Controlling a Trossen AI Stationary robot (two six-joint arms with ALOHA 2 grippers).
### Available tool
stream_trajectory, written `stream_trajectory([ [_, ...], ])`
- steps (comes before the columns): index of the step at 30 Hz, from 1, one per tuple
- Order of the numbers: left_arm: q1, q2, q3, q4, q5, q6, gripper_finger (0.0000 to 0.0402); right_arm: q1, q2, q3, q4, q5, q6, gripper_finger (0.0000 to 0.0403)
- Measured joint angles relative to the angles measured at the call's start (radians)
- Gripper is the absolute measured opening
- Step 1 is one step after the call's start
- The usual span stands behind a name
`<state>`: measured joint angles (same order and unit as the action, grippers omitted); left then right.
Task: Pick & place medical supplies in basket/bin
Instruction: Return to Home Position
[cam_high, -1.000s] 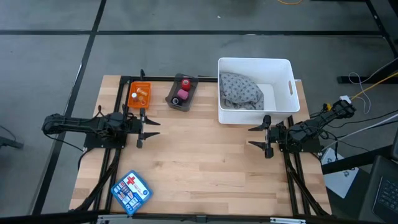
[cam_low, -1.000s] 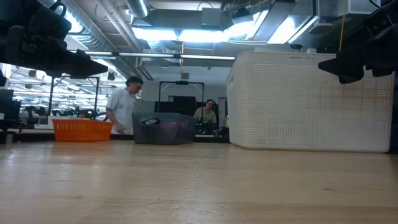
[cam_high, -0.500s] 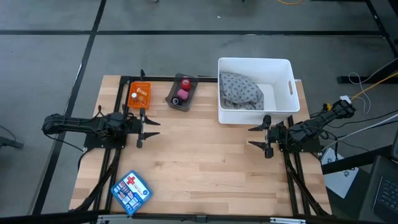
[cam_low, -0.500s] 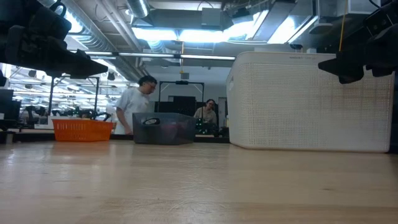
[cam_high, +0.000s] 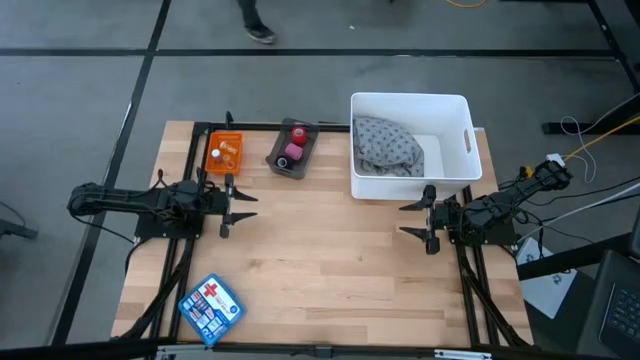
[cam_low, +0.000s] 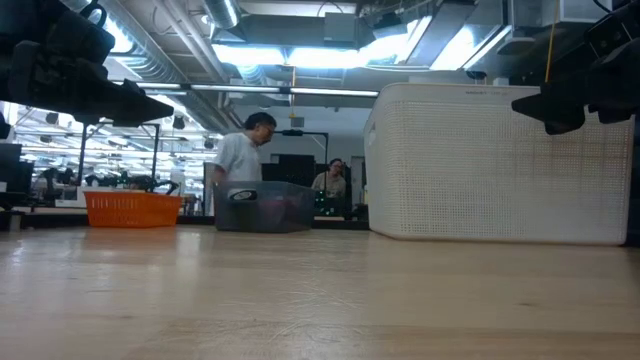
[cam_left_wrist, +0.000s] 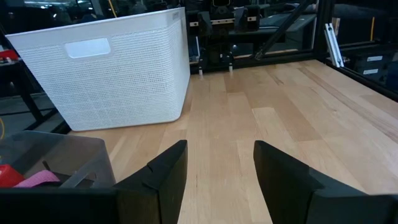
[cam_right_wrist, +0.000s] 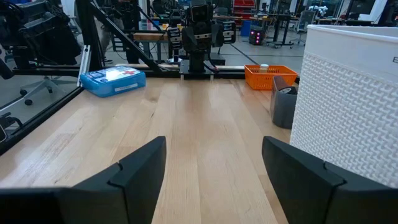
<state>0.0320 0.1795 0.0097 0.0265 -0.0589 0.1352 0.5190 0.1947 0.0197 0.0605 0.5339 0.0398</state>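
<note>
A white bin stands at the table's far right with a grey patterned cloth lying inside it. A small orange basket at the far left holds tiny tan and white vials. A grey tray beside it holds a red roll and a pink roll. My left gripper hovers open over the table's left side, near the orange basket. My right gripper hovers open at the right, just before the bin's near wall. The black block does not show.
A blue first-aid box lies at the near left corner. Black frame rails run along both table sides. The wooden middle of the table is bare. A person walks in the room behind the table.
Neither arm has moved and nothing on the table has shifted. Behind the table, a person has walked rightward across the low view.
</note>
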Motion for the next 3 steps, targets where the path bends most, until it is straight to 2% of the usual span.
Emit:
stream_trajectory([
  [3, 0.000, 0.000, 0.000, 0.000, 0.000, 0.000, 0.0182, 0.000, 0.000, 0.000, 0.000, 0.000, 0.000, 0.0265],
])
